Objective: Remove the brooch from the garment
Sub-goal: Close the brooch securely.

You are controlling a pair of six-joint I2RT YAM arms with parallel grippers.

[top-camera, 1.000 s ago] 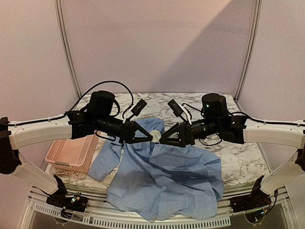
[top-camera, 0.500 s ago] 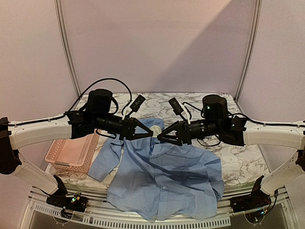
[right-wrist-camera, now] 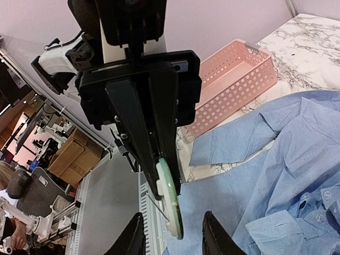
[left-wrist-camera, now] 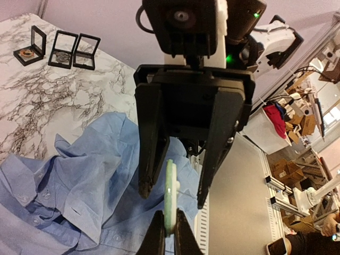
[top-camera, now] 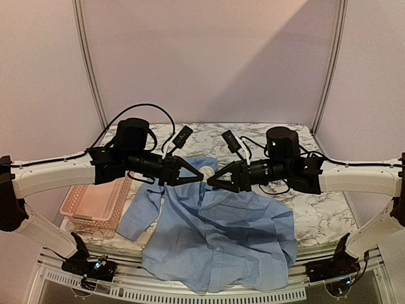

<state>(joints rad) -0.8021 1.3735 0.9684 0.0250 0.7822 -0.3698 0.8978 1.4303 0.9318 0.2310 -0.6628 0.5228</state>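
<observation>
The left gripper (top-camera: 200,179) is clamped tight on the flat round pale green brooch (left-wrist-camera: 169,194), up over the middle of the white marble counter (top-camera: 319,215). The right gripper (top-camera: 212,182) has its fingers wide apart, one on each side of the brooch. The soft light blue shirt (top-camera: 221,240) lies at the near edge.

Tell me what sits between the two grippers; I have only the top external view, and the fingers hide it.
Observer: A pale green disc brooch, edge-on in the left wrist view, pinched in the left gripper.
Operator: Report the right gripper.
Observer: The right gripper is open, one finger on each side of the disc, neither touching it.
Operator: Check it against the shirt.
Observer: In the right wrist view the disc hangs above the blue shirt; no fabric seems caught on it.
</observation>
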